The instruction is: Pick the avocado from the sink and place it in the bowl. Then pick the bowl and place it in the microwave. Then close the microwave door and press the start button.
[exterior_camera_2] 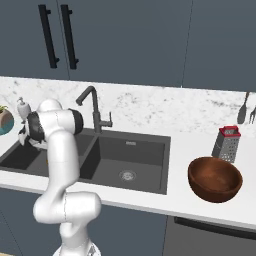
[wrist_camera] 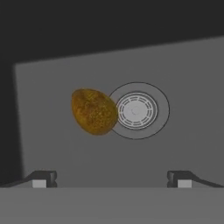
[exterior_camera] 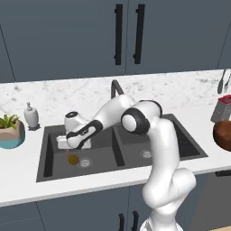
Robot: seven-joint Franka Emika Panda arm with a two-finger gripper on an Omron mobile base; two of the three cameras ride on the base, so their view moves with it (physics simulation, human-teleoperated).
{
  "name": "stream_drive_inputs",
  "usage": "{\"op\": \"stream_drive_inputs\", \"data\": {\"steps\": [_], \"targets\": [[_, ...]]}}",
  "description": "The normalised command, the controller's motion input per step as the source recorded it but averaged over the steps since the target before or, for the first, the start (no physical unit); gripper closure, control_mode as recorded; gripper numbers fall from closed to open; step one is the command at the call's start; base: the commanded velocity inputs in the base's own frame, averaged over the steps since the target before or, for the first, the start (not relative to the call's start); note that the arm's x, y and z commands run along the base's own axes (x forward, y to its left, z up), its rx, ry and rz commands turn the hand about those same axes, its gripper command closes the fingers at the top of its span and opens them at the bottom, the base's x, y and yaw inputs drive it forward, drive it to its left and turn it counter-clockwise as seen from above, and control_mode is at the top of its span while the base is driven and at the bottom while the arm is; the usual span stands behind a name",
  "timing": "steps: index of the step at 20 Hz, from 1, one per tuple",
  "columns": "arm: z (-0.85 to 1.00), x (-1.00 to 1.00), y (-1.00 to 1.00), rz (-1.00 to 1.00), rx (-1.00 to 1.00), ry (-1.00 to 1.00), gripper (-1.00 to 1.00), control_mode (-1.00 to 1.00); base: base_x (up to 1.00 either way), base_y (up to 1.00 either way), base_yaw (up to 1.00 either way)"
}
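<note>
The avocado [exterior_camera: 73, 159] [wrist_camera: 94, 111], a brownish-orange lump, lies on the floor of the left basin of the dark sink [exterior_camera: 118, 152] [exterior_camera_2: 131, 145], touching the rim of the round metal drain [wrist_camera: 136, 110]. My gripper [exterior_camera: 72, 149] [wrist_camera: 111, 180] hangs open just above it, pointing down into the basin, with nothing between its fingertips [wrist_camera: 43, 179]. The avocado sits left of centre between them. The reddish-brown bowl [exterior_camera_2: 215, 179] [exterior_camera: 223, 135] stands empty on the counter to the right of the sink. The microwave and its door are out of view.
A dark tall faucet [exterior_camera_2: 92, 107] rises behind the sink divider. A teal plant pot [exterior_camera: 11, 131] and a soap dispenser [exterior_camera: 30, 115] stand left of the sink. A metal grater [exterior_camera_2: 227, 143] stands behind the bowl. Dark upper cabinets hang overhead.
</note>
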Motion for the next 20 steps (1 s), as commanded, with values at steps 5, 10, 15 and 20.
{"op": "stream_drive_inputs", "data": {"steps": [5,10,15,20], "targets": [[-0.3,0.31,0.2,0.0,-0.01,0.0,-1.0,-1.0,0.0,0.0,0.0],[-0.37,0.15,0.1,0.0,0.0,0.02,-1.0,-1.0,0.0,0.0,0.0],[-0.32,0.13,0.01,0.0,0.0,0.01,-1.0,-1.0,0.0,0.0,0.0],[-0.21,0.0,0.0,0.0,0.0,0.03,-1.0,-1.0,0.0,0.0,0.0]]}}
